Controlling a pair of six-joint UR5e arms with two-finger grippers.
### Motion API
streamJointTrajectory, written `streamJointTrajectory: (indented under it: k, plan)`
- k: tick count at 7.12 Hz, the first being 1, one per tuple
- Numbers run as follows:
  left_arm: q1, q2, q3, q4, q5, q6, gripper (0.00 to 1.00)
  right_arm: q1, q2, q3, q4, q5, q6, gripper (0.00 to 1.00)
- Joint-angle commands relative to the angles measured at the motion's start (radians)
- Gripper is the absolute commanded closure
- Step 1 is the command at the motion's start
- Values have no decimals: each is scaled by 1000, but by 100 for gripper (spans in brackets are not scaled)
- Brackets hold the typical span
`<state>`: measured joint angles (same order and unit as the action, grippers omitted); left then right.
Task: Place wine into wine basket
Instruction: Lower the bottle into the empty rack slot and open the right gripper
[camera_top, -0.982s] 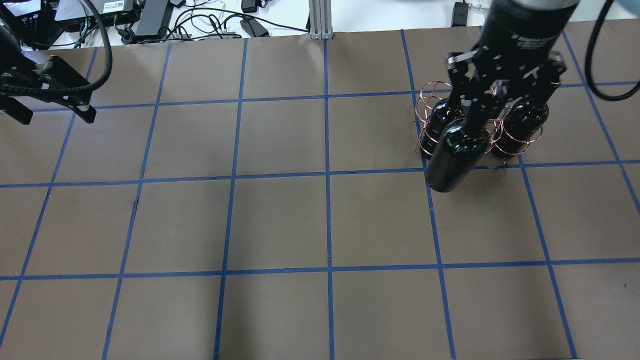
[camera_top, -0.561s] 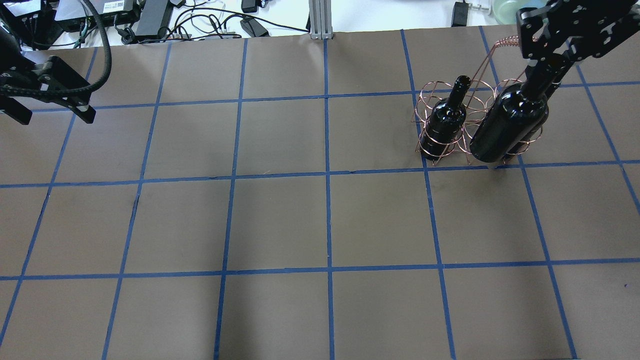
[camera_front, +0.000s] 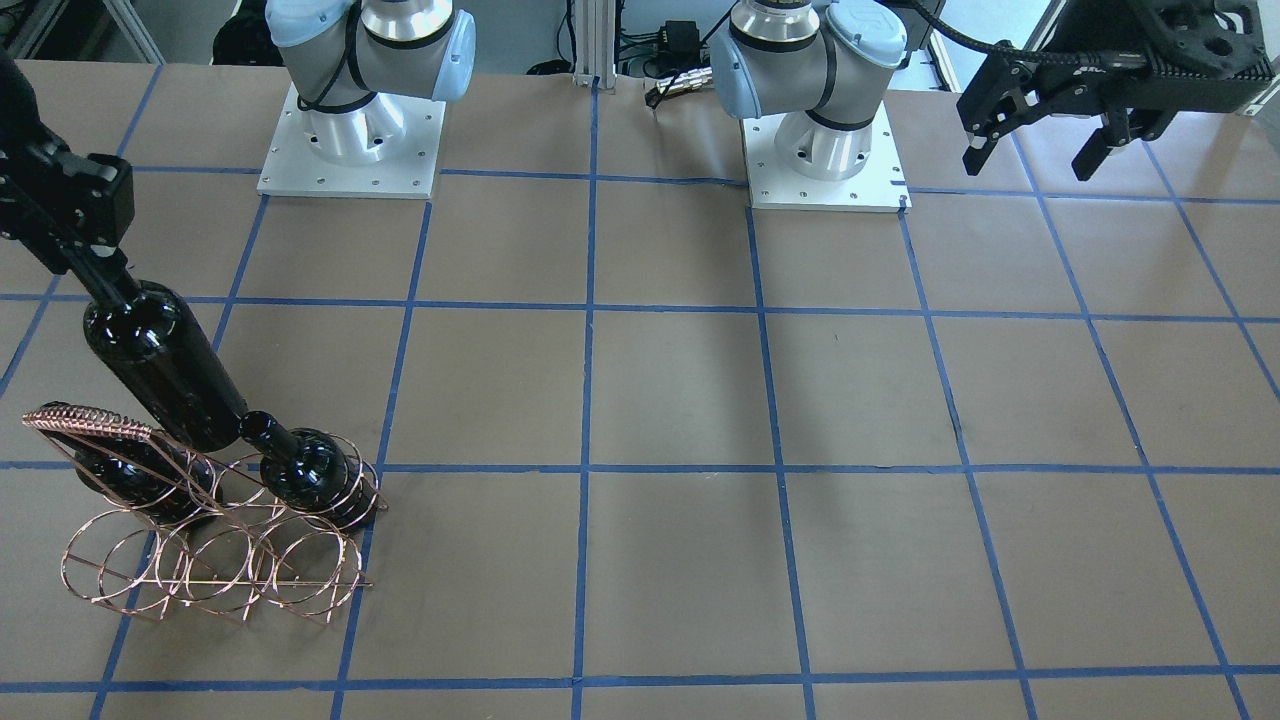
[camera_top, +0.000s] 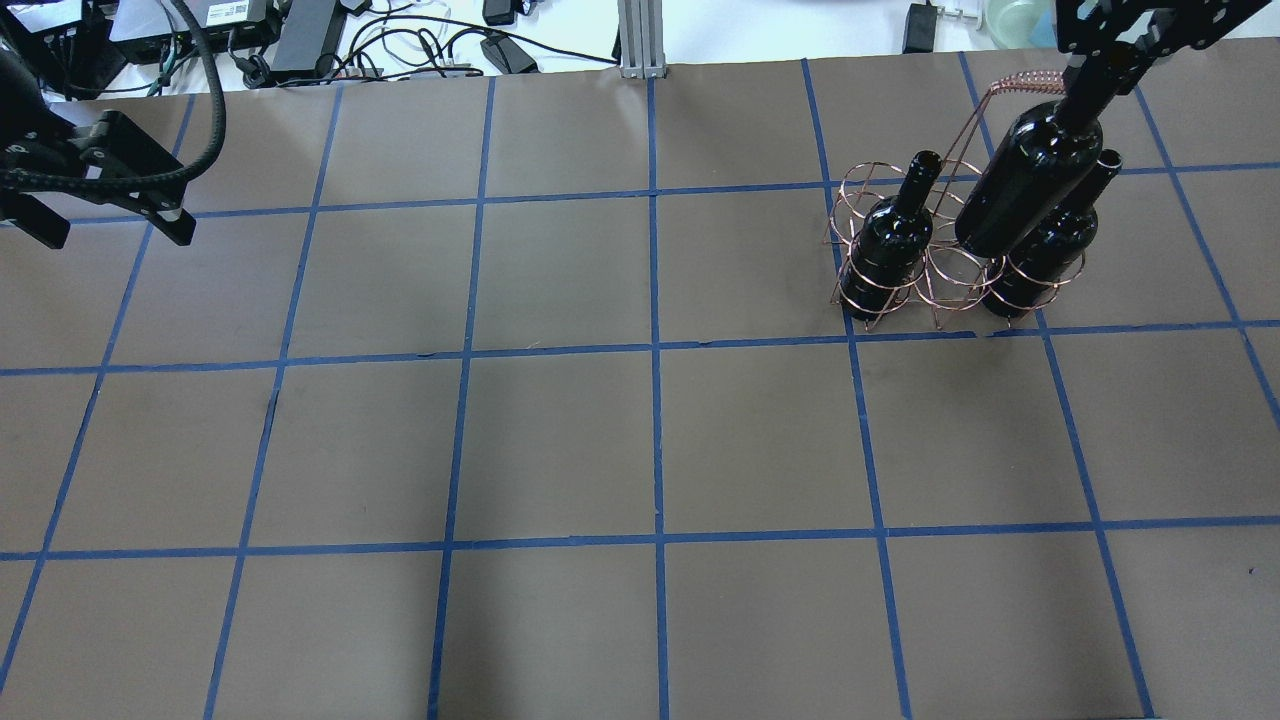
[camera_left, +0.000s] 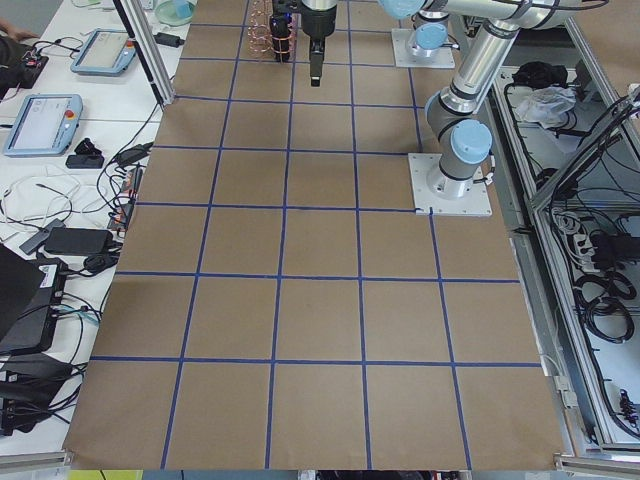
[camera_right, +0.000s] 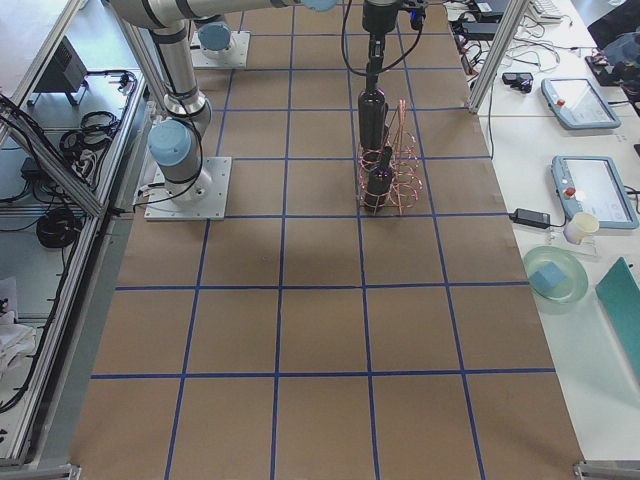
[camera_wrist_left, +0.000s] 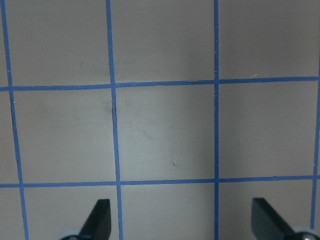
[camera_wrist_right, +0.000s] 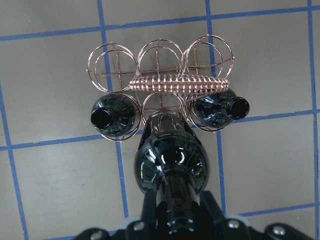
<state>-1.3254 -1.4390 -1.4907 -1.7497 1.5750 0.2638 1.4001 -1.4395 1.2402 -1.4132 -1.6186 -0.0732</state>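
Note:
My right gripper (camera_top: 1098, 70) is shut on the neck of a glossy black wine bottle (camera_top: 1028, 185), which hangs upright above the copper wire wine basket (camera_top: 1025, 82). In the right wrist view the held wine (camera_wrist_right: 172, 160) is over the middle ring of the nearer row, between two bottles standing in the basket (camera_wrist_right: 175, 85). Those two (camera_top: 895, 245) (camera_top: 1050, 250) fill the end rings. From the front, the held bottle (camera_front: 160, 365) hangs down toward the basket (camera_front: 90, 418). My left gripper (camera_front: 1035, 140) is open and far off on the other side.
Brown table paper with a blue tape grid (camera_top: 655, 350) covers the whole surface. Cables and power bricks (camera_top: 300, 35) lie beyond the far edge. The two arm bases (camera_front: 350, 140) (camera_front: 825, 150) stand at the robot's side.
The right gripper carried the bottle from in front of the basket to the right and toward the far edge, so it now hangs over the basket. The left arm has stayed still.

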Motion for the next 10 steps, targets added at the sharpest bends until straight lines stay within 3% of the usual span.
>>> streamJointTrajectory:
  k: [1, 3, 10]
  plan:
    - [0, 0, 0, -1, -1, 0, 0, -24, 25, 27, -53, 0, -23, 100]
    - [0, 0, 0, -1, -1, 0, 0, -24, 62, 51, -111, 9, -20, 100]
    - [0, 2, 1, 4, 8, 14, 0, -21, 62, 105, -155, 46, -20, 100]
